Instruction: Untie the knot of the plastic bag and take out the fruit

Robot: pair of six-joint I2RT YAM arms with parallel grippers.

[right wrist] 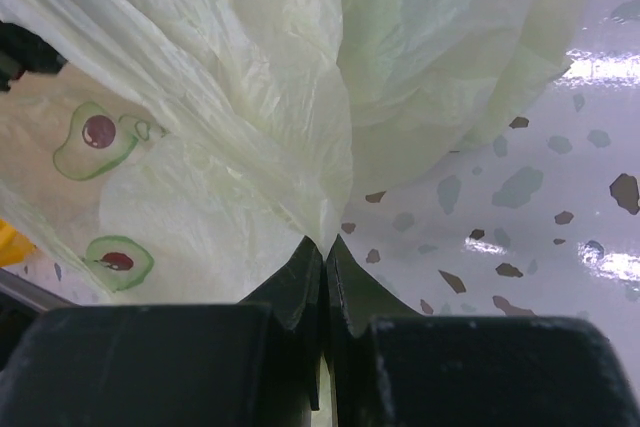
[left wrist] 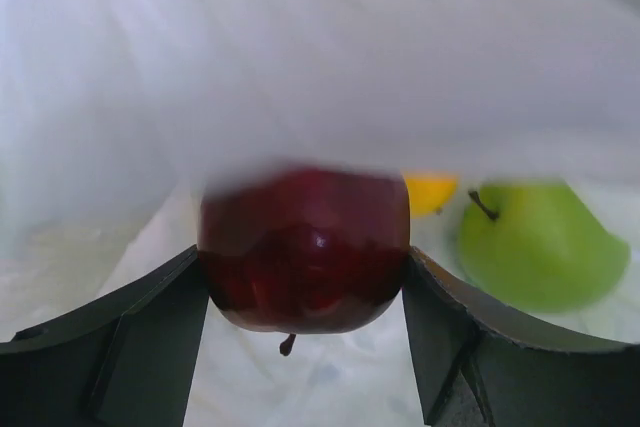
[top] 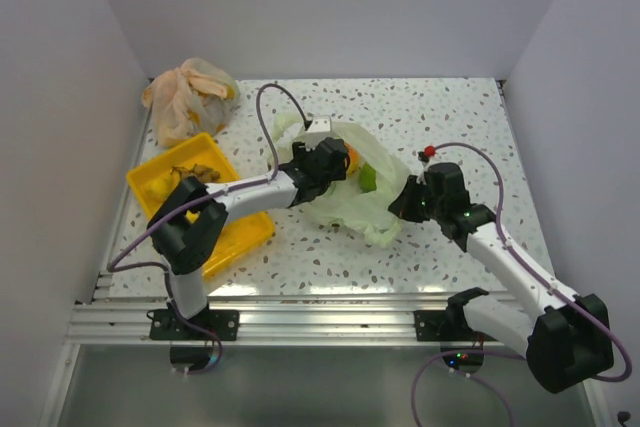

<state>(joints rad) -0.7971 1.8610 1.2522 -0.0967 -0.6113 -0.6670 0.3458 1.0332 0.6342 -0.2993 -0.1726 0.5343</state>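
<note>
One plastic bag centred on counter, left tool inside it clamped on one dark red apple, one green fruit, one orange-yellow fruit behind, right tool pinched on bag edge

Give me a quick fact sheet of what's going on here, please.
Left gripper: inside the plastic bag, closed on a dark red apple
Right gripper: pinching a fold of the bag
Also in bag: green fruit, orange-yellow fruit
Yellow tray: left of the bag
Back-left corner: orange-beige bag
</note>
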